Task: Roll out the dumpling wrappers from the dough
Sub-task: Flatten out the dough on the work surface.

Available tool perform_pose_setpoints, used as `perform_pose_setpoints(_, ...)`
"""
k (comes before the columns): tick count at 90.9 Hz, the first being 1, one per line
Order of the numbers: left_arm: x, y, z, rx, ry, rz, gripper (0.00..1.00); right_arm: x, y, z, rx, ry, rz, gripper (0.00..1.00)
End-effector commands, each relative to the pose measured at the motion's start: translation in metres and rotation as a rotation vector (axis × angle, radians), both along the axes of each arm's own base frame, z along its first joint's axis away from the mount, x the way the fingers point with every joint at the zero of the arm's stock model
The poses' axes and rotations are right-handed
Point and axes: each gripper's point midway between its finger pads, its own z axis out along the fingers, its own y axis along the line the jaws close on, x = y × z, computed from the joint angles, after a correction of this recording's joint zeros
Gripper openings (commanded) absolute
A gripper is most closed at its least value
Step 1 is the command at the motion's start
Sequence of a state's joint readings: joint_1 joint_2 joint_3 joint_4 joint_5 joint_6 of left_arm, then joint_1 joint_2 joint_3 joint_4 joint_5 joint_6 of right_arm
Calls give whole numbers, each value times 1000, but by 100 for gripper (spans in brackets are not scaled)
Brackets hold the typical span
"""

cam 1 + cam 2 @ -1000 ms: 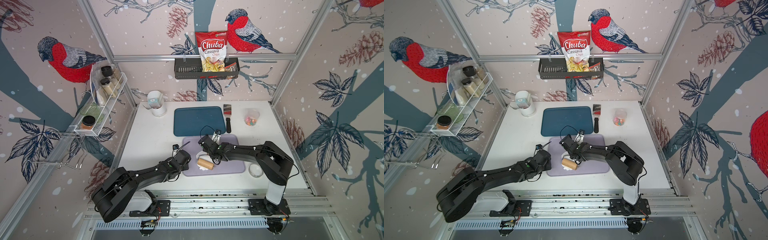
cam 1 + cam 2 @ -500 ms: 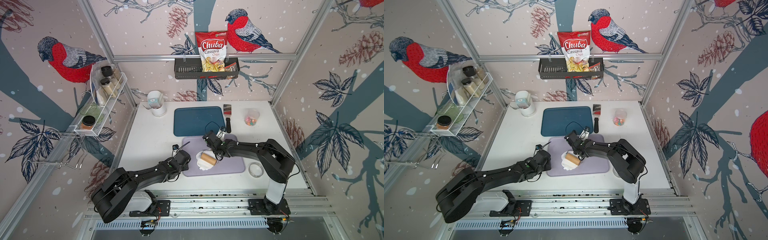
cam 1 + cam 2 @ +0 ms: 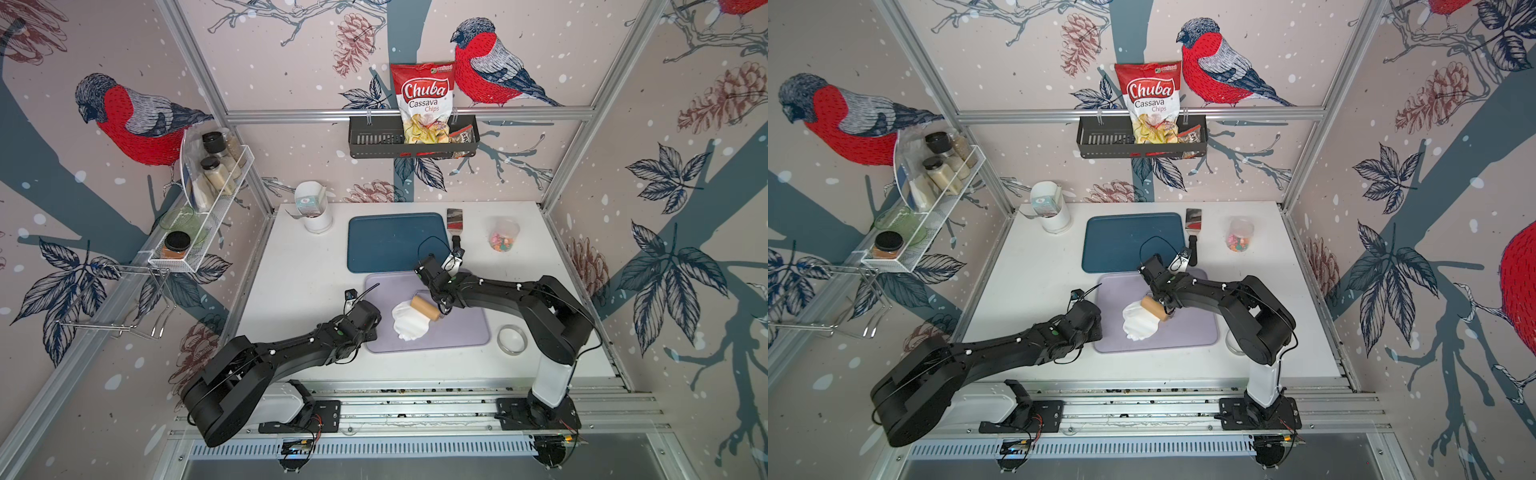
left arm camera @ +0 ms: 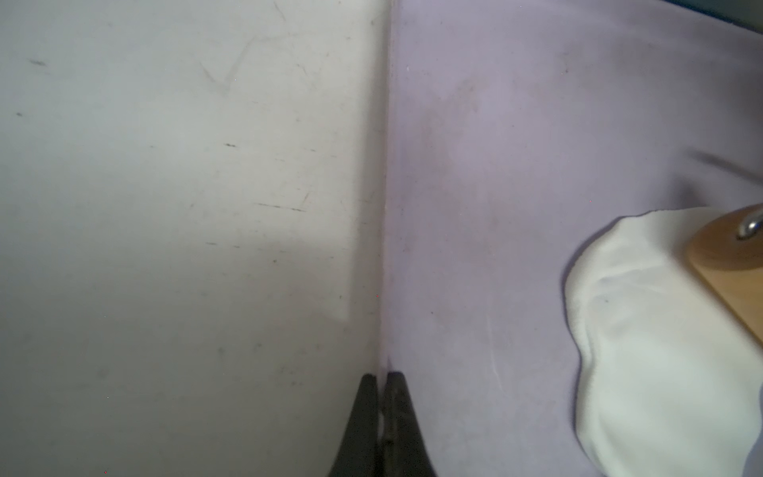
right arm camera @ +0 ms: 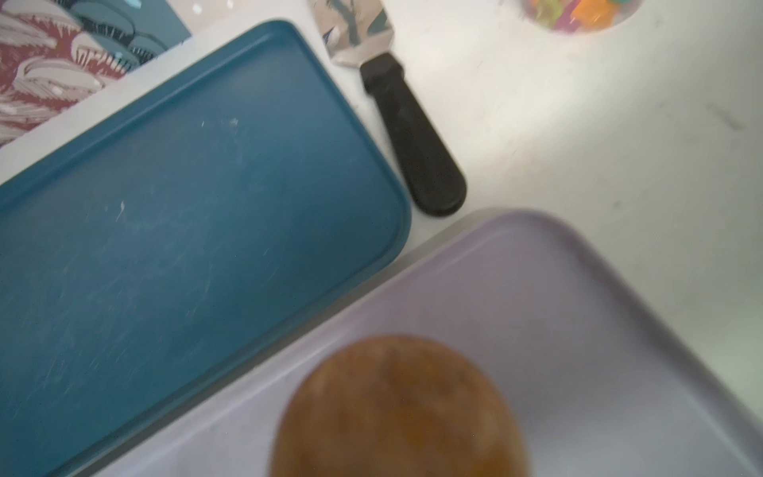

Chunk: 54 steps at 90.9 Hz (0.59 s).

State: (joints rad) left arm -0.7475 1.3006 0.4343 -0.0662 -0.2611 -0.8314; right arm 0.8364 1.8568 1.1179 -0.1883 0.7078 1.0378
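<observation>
The dough [image 3: 409, 324] [image 3: 1139, 323] lies as a flattened, irregular white sheet on the lilac tray [image 3: 461, 328]. A wooden rolling pin [image 3: 424, 307] [image 3: 1155, 307] rests on the dough's far edge. My right gripper [image 3: 441, 306] is shut on the pin's handle [image 5: 398, 409], which shows at the bottom middle of the right wrist view as a brown blur and hides the fingers. My left gripper [image 4: 382, 376] [image 3: 372, 330] is shut and empty, its tips on the tray's left rim, apart from the dough [image 4: 644, 330]. No dumpling wrappers are in view.
A blue tray [image 3: 395, 243] lies just behind the lilac one. A black-handled scraper [image 3: 455, 226] and a cup of coloured sweets [image 3: 503, 240] are at the back right. A metal ring cutter [image 3: 512, 339] sits right of the lilac tray, a white cup [image 3: 318, 212] at the back left.
My right gripper has drawn the rolling pin from the dough's near side back and to the right, uncovering more of the sheet. The left arm has stayed put.
</observation>
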Motion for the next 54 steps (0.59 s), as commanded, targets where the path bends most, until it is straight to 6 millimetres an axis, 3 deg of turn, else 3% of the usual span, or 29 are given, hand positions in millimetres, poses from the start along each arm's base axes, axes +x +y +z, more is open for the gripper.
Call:
perform_pose_setpoints(1, -23, 20, -17, 84, 106, 4, 0, -26, 20, -11, -133, 51, 111, 0)
perform_pose_setpoints(5, -23, 20, -16, 85, 106, 4, 0, -38, 38, -19, -134, 73, 166, 0)
perform_pose_setpoints(9, -23, 21, -15, 87, 103, 5, 0, -42, 41, -25, -141, 84, 171, 0)
perform_pose_setpoints(16, -23, 20, -15, 76, 99, 4, 0, -29, 21, -25, -131, 80, 109, 0)
perform_pose_setpoints(24, -23, 19, -15, 74, 97, 1, 0, -3, -9, -5, -118, 19, 15, 0)
perform_pose_setpoints(29, -22, 19, -14, 74, 93, -1, 0, 3, -17, 3, -132, 1, -11, 0)
perform_pose_setpoints(34, -21, 18, -13, 74, 89, -4, 0, -3, -5, 1, -126, 14, 29, 0)
perform_pose_setpoints(45, -18, 15, -10, 62, 77, -10, 0, -41, 52, -14, -103, 55, 191, 0)
perform_pose_setpoints(50, -17, 13, -9, 57, 74, -14, 0, -43, 56, -18, -118, 64, 194, 0)
perform_pose_setpoints(54, -18, 13, -10, 56, 75, -20, 0, -33, 45, -20, -108, 68, 161, 0)
